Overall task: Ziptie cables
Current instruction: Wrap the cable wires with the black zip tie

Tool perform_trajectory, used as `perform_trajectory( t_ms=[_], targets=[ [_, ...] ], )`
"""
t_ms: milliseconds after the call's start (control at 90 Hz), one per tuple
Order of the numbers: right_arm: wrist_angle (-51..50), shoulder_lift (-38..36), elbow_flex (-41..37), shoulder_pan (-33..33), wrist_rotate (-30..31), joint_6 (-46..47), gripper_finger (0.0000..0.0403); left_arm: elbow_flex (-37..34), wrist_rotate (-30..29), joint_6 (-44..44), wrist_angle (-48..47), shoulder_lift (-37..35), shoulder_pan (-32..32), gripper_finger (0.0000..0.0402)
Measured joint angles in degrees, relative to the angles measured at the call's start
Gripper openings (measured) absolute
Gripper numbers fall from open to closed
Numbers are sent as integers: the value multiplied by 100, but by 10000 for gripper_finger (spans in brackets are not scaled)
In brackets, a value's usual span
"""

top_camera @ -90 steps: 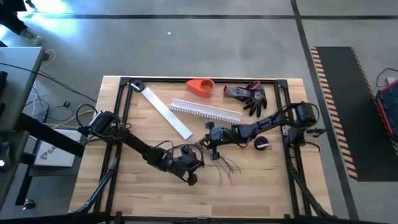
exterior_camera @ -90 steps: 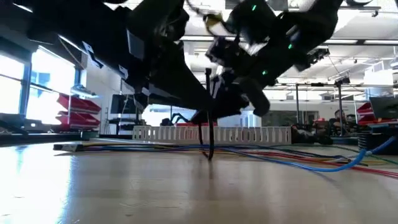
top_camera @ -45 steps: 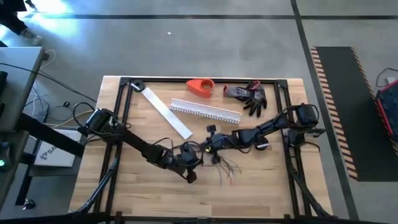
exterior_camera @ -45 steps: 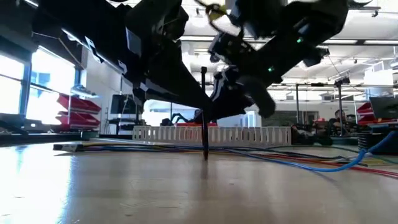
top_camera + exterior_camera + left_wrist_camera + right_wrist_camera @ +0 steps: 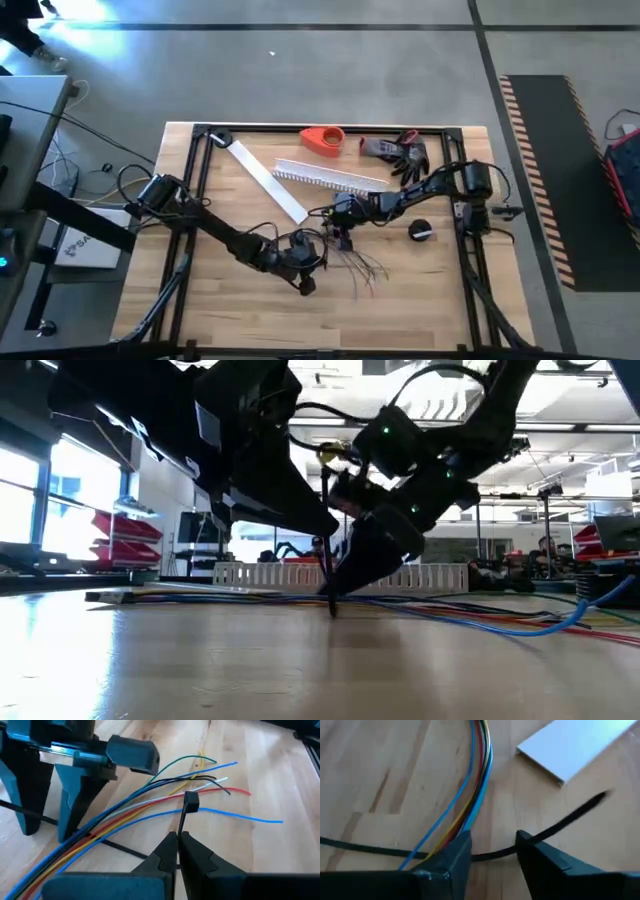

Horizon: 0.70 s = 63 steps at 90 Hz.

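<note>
My left gripper (image 5: 176, 851) is pinched shut on the ziptie (image 5: 188, 809) — its strap rises between my fingertips to the square head, which sits just above the cables (image 5: 150, 802). The cables lie flat on the desk (image 5: 220, 290), a bundle of blue, red, yellow, green and dark wires fanning out past the ziptie head; in the high view they lie near the white channel (image 5: 330, 178), on the side away from the red part (image 5: 322, 139). My right gripper (image 5: 492, 851) hangs low over the same bundle, fingers parted and holding nothing — a black strap passes between them. The flat strip (image 5: 580, 747) lies just beyond the cables. A glove (image 5: 405, 153) rests beside the channel's end.
</note>
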Motion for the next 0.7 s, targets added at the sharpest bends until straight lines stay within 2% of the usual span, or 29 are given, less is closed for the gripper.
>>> perform_trajectory(
  t_ms=[167,289,444,589,700],
  targets=[
    [7,-1,4,36,4,89,129,0,0,10,-9,2,-3,0],
    [5,-1,4,49,110,89,90,0,-85,-5,-26,2,-4,0],
    [-70,-111,-2,227,745,-426,11,0,-177,-121,-25,2,-2,0],
    [-92,-254,-7,566,1628,-1041,2,0,-113,-247,-52,2,-2,0],
    [-104,-273,-7,868,2395,-1454,1,-2,293,-289,62,2,17,0]
  ],
)
